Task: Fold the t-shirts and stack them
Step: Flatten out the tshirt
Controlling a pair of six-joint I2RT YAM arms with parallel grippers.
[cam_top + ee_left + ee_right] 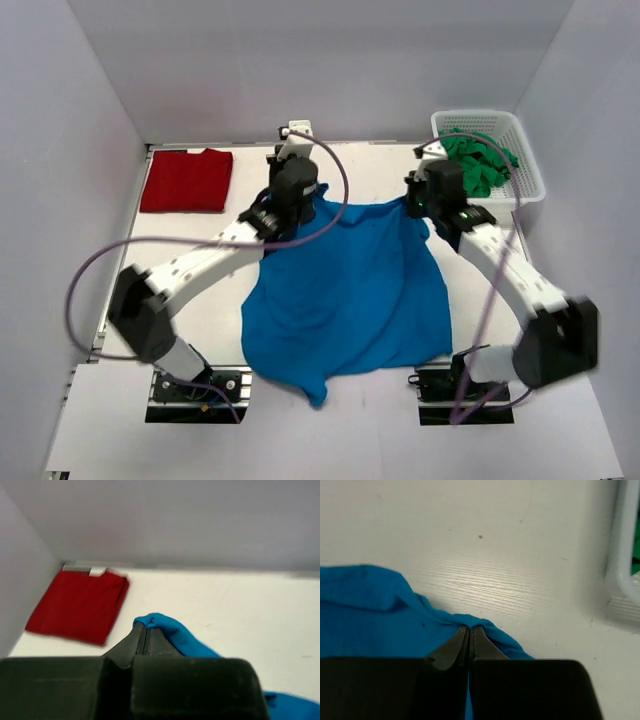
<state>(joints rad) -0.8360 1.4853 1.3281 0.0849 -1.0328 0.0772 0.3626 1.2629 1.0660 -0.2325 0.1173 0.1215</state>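
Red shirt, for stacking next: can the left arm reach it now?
Likely not yet: left gripper is shut on the blue shirt, though nothing stands between it and the red shirt.

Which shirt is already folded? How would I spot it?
Look at the white table, then at its far left corner. There lies the dark red t-shirt. Unlike the blue t-shirt spread out in the middle, it is a neat folded rectangle.

Top view: high, looking down. Wrist views: close, low, forward. All share blue t-shirt (350,290).
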